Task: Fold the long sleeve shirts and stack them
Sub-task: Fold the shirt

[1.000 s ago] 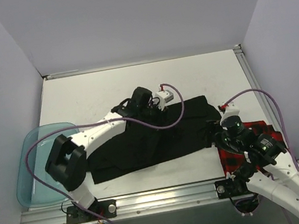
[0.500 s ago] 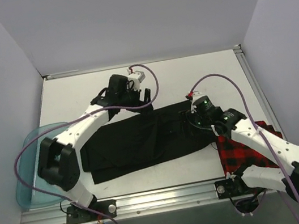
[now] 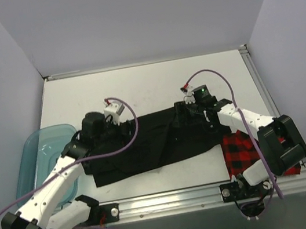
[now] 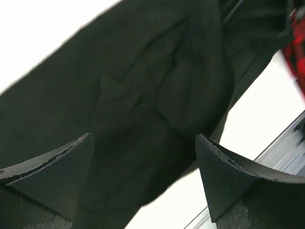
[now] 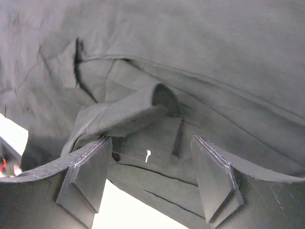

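- Left hand [image 4: 143, 152] hung wide apart, empty, over black shirt [image 3: 140, 146].
- Right hand [image 5: 150, 145] was wide too, over its rumpled end.
- Checked shirt [image 3: 242, 149] lay just beside it.

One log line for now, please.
left gripper open above plain black cloth shirt | right gripper open above same shirt | red-and-black checked cloth shirt lying at right
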`<state>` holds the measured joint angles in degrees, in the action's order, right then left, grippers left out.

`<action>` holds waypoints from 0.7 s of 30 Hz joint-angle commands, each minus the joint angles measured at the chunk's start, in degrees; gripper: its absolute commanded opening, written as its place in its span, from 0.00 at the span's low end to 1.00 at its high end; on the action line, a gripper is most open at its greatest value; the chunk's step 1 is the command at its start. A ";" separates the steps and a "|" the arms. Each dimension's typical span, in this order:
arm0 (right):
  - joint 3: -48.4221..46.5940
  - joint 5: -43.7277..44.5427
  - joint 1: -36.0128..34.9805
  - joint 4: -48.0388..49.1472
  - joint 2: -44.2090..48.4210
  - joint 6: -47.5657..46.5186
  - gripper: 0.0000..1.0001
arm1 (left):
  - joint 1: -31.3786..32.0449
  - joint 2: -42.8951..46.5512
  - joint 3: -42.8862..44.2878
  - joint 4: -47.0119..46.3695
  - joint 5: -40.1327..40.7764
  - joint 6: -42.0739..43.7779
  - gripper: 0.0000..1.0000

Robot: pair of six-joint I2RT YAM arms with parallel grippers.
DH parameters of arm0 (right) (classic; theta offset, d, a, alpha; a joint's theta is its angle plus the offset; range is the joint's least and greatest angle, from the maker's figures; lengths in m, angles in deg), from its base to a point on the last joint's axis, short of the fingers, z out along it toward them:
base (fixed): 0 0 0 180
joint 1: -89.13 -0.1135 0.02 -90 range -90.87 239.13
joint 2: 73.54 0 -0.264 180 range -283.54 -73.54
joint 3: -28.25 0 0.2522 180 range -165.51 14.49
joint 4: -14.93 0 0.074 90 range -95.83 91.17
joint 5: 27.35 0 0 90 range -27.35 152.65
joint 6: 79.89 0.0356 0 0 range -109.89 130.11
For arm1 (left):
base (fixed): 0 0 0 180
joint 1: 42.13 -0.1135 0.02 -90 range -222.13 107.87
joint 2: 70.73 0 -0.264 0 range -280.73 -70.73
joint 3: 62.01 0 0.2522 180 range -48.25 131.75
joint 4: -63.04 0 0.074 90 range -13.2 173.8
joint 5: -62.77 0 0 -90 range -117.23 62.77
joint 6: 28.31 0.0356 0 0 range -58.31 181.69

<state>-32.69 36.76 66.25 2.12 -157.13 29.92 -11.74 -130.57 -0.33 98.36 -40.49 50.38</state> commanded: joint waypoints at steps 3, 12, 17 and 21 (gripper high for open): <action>-1.16 -6.80 -0.24 3.35 -2.27 -6.45 0.68 | 0.02 6.39 -4.93 -1.43 2.69 1.91 0.96; -5.38 -3.73 -2.61 5.64 -8.77 -10.06 0.71 | -1.04 4.37 -4.06 0.76 10.51 0.41 0.96; -10.03 -6.54 -3.40 5.99 -12.82 -11.81 0.72 | -1.12 5.25 -4.41 1.29 15.54 0.06 0.97; -13.19 -6.28 -3.67 4.94 -17.03 -12.60 0.72 | -1.39 5.87 -4.59 1.20 17.73 -0.03 0.96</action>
<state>-42.39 31.60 63.06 7.06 -172.10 19.41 -12.63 -125.96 -5.53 99.79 -26.37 51.15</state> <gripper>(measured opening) 0.721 0.966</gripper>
